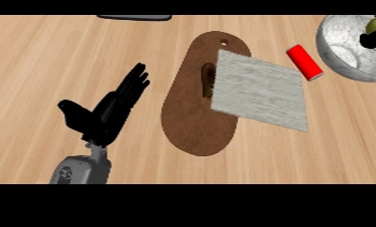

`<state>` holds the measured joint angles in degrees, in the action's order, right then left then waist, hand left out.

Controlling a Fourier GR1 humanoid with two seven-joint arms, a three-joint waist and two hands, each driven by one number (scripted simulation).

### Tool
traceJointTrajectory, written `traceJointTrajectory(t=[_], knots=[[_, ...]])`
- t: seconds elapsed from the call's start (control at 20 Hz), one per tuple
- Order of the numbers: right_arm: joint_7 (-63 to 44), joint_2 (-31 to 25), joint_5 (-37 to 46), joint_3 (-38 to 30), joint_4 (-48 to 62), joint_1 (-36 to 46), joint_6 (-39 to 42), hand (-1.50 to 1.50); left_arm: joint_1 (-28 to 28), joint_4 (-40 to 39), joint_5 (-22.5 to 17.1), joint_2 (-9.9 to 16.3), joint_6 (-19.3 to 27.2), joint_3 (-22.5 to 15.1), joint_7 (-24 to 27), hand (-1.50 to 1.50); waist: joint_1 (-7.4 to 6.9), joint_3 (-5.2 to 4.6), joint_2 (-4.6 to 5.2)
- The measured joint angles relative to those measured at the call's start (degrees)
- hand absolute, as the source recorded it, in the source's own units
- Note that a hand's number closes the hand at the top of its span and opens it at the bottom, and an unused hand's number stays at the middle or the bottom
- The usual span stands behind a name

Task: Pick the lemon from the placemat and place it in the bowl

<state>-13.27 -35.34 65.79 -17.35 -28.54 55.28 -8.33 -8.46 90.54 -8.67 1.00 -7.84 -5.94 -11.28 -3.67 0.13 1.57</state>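
Pale wooden countertop [73,47], grain running front to back. Near the middle, a dark brown paddle-shaped wooden board [195,131], small hole [224,43] at its far narrow end, broad rounded end nearest. Laid across the board's right half and reaching past its right edge onto the counter, a grey woven rectangular placemat [260,94], turned slightly askew, nothing resting on it. Just beyond the mat's far right corner, apart from it, a small red cylinder [304,62] lying on its side.

At the upper right, cut by the edge, a round speckled grey stone-like bowl [339,47]. Inside its rim, hard against the right edge, a sliver of yellow-green lemon [371,24]; well apart from the placemat. Just beneath that, a small black shape [369,41], perhaps part of the right hand, too little showing to tell its state.

At the lower left, on a grey forearm [81,169], the black left hand [106,109]: fingers straight and pointing away, thumb spread to the left, holding nothing, well clear of the board.

At the top edge, a dark flat object [134,17], mostly out of view.
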Motion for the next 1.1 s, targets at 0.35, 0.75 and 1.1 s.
traceJointTrajectory(t=[0.35,0.75,1.1], knots=[[3.6,-1.5,-4.3,-6.0,9.3,2.0,-2.9,-1.5,-0.5,-0.8,0.7,-0.5,0.3,-1.0,0.9,0.0,-0.64,0.15,0.39],[17.4,0.2,-18.6,-19.1,7.7,2.6,-10.4,-1.5,-0.2,-0.8,0.3,-0.1,0.4,0.1,1.0,0.0,0.68,0.32,-0.21],[34.6,2.9,-32.5,-28.2,1.3,-0.3,-7.2,-1.5,2.0,0.6,0.1,0.6,1.1,1.1,0.0,0.0,3.27,0.05,-1.55]])
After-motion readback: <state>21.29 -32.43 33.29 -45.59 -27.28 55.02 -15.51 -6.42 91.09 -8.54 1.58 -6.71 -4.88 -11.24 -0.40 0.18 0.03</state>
